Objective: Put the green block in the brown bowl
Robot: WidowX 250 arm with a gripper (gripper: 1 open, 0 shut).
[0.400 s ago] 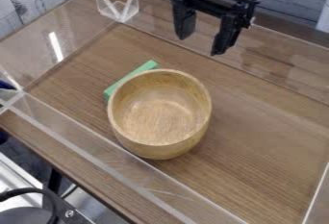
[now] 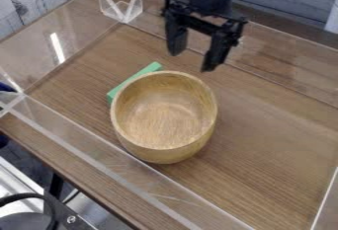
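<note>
The brown bowl [image 2: 165, 115] stands in the middle of the wooden table, round and empty, its pale grain showing inside. The green block [image 2: 132, 80] lies flat on the table against the bowl's far left side, partly hidden behind the rim. My gripper [image 2: 195, 51] hangs pointing down over the table just beyond the bowl's far rim, up and to the right of the block. Its two black fingers [image 2: 175, 38] stand apart, open, with nothing between them.
A clear acrylic wall [image 2: 53, 125] rings the table, with a low front edge running down to the right. A clear angled bracket [image 2: 121, 4] stands at the back left corner. Bare wood [image 2: 271, 125] lies to the right of the bowl.
The gripper has moved left and nearer, down toward the bowl's far rim, still open. The bowl and the block have not moved.
</note>
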